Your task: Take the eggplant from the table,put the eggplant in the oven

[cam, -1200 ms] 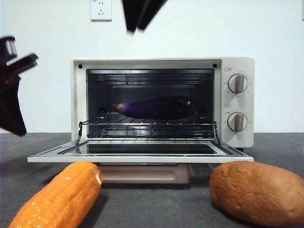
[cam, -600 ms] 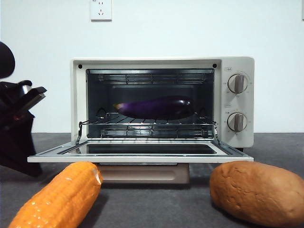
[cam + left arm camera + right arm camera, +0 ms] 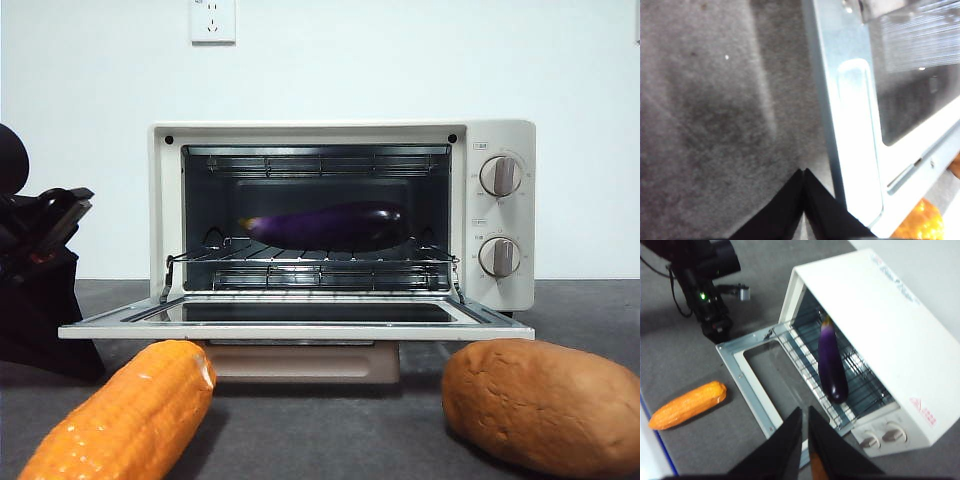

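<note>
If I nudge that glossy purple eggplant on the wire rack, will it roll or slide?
The glossy dark purple eggplant is round-bodied, so it would probably roll toward the open door of the cream-white toaster oven if nudged sideways. The wire rack bars may catch it somewhat. Its shiny skin looks slippery, so shut jaws might skid off rather than push it.

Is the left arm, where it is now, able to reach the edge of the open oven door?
Probably yes. The left gripper, jaws shut, hangs low over the table right beside the side edge of the oven door, which lies folded down and open. Nothing lies between them; the corn cob is further along.
</note>
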You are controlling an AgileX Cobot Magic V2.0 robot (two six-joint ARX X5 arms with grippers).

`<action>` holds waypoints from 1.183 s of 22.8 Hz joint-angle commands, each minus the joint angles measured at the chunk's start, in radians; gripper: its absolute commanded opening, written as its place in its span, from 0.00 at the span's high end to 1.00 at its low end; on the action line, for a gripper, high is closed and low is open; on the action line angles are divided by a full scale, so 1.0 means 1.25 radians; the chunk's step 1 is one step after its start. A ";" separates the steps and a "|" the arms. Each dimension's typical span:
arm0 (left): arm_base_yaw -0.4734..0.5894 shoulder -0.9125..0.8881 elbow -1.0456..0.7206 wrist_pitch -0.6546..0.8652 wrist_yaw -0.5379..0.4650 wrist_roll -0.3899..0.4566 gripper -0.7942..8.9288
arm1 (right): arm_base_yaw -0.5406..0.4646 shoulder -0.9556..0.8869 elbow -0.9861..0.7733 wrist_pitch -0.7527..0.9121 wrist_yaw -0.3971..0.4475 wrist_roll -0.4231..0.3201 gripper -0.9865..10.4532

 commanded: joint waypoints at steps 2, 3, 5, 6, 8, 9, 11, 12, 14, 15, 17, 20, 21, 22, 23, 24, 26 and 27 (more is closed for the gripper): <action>0.004 0.013 0.003 0.010 0.063 0.047 0.91 | 0.010 -0.010 0.018 -0.030 0.000 0.039 0.91; 0.006 0.013 0.003 0.011 0.070 0.050 0.91 | 0.010 -0.014 0.018 -0.039 0.000 0.045 0.91; 0.012 0.013 0.003 0.016 0.094 0.050 0.91 | 0.010 -0.020 0.017 -0.061 0.000 0.061 0.91; 0.014 0.013 0.003 0.018 0.107 0.050 0.91 | 0.010 -0.024 0.017 -0.070 0.000 0.071 0.91; 0.021 0.013 0.004 0.030 0.141 0.049 0.91 | 0.010 -0.029 0.016 -0.092 -0.001 0.091 0.91; 0.024 0.013 0.006 0.030 0.156 0.049 0.91 | 0.010 -0.029 0.016 -0.103 -0.003 0.096 0.91; 0.032 0.013 0.013 0.030 0.195 0.049 0.91 | 0.010 -0.035 0.013 -0.129 -0.003 0.109 0.91; 0.036 0.013 0.018 0.029 0.211 0.046 0.91 | 0.010 -0.038 0.010 -0.137 -0.006 0.113 0.91; 0.046 0.013 0.034 0.026 0.248 0.040 0.91 | 0.010 -0.038 -0.002 -0.143 -0.029 0.115 0.91; 0.051 0.013 0.042 0.026 0.265 0.035 0.91 | 0.010 -0.038 -0.011 -0.142 -0.045 0.116 0.91; 0.062 0.011 0.067 0.025 0.290 0.011 0.91 | 0.010 -0.039 -0.039 -0.132 -0.079 0.116 0.91; 0.079 0.010 0.114 0.020 0.302 -0.041 0.91 | 0.010 -0.039 -0.099 -0.108 -0.097 0.116 0.91; 0.083 0.009 0.128 0.018 0.305 -0.051 0.91 | 0.010 -0.039 -0.122 -0.096 -0.099 0.116 0.91; 0.088 0.006 0.148 0.011 0.306 -0.060 0.91 | 0.010 -0.039 -0.153 -0.079 -0.099 0.116 0.91; 0.091 0.003 0.171 0.001 0.306 -0.065 0.91 | 0.010 -0.039 -0.183 -0.061 -0.100 0.116 0.91; 0.093 -0.002 0.190 -0.010 0.306 -0.065 0.91 | 0.010 -0.039 -0.211 -0.044 -0.100 0.116 0.91; 0.099 -0.018 0.239 -0.037 0.305 -0.065 0.91 | 0.010 -0.039 -0.276 0.004 -0.100 0.116 0.91; 0.102 -0.027 0.259 -0.044 0.303 -0.065 0.91 | 0.010 -0.039 -0.306 0.029 -0.100 0.116 0.91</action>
